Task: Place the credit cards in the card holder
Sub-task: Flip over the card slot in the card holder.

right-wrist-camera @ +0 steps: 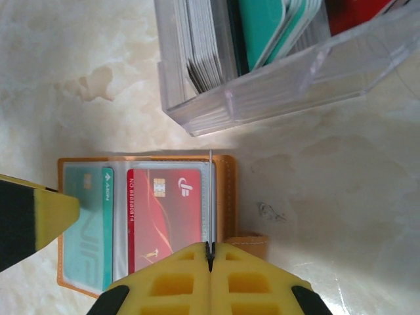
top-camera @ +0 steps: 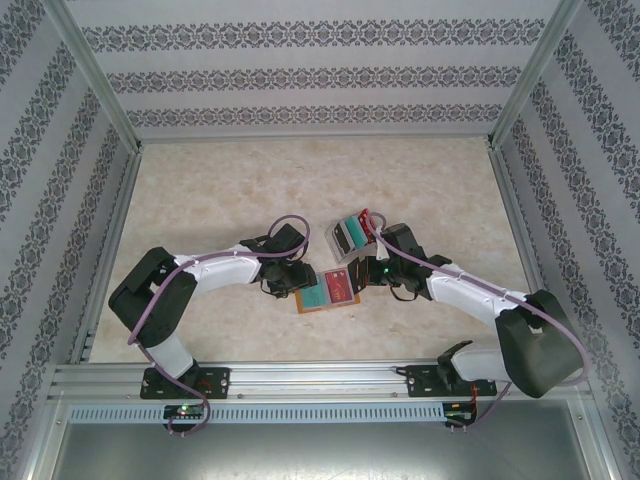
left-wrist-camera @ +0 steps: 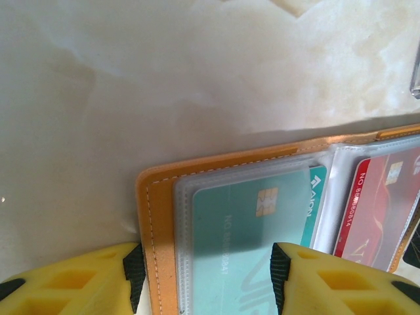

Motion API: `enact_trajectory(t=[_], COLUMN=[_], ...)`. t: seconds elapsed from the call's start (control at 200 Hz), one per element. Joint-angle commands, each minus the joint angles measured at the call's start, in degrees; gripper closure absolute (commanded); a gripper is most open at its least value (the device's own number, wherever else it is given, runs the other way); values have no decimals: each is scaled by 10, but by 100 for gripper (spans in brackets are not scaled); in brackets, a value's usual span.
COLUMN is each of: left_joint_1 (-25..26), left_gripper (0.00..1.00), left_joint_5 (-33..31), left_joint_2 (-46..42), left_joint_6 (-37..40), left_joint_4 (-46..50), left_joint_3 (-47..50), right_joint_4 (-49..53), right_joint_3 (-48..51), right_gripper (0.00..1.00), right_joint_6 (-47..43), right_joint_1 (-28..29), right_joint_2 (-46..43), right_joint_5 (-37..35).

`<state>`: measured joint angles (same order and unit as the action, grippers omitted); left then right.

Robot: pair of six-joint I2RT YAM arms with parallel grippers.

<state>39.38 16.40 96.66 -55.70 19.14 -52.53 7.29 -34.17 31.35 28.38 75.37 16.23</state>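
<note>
The orange card holder (top-camera: 327, 293) lies open on the table, with a teal card (left-wrist-camera: 243, 236) in its left clear pocket and a red card (right-wrist-camera: 164, 216) in its right one. My left gripper (left-wrist-camera: 207, 275) is open. One pad sits at the holder's (left-wrist-camera: 156, 216) outer edge and the other rests on the teal card's pocket. My right gripper (right-wrist-camera: 210, 248) is shut on a thin black card (right-wrist-camera: 210, 197), seen edge-on. This card stands upright over the right side of the holder (right-wrist-camera: 225, 197), beside the red card.
A clear plastic box (right-wrist-camera: 275, 92) with several more cards on edge stands just beyond the holder, also seen from above (top-camera: 350, 237). The holder's snap tab (right-wrist-camera: 252, 244) sticks out to the right. Patterned walls enclose the marble-look table (top-camera: 200, 200).
</note>
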Motion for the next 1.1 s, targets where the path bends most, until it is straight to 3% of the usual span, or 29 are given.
enact_trajectory(t=[0.0, 0.779, 1.094], left_joint_1=[17, 20, 20], left_gripper=[44, 44, 49], left_joint_5=[31, 32, 30], left_joint_2=[24, 26, 18], left_joint_6=[10, 7, 5], left_joint_4=[-57, -69, -85], left_joint_3=[5, 7, 9], right_joint_4=[-2, -23, -13], right_joint_3=[-6, -5, -26], right_gripper=[100, 100, 99], right_joint_6=[-2, 37, 45], right_joint_1=[7, 12, 18], right_joint_2=[15, -32, -51], right_joint_5=[-7, 49, 66])
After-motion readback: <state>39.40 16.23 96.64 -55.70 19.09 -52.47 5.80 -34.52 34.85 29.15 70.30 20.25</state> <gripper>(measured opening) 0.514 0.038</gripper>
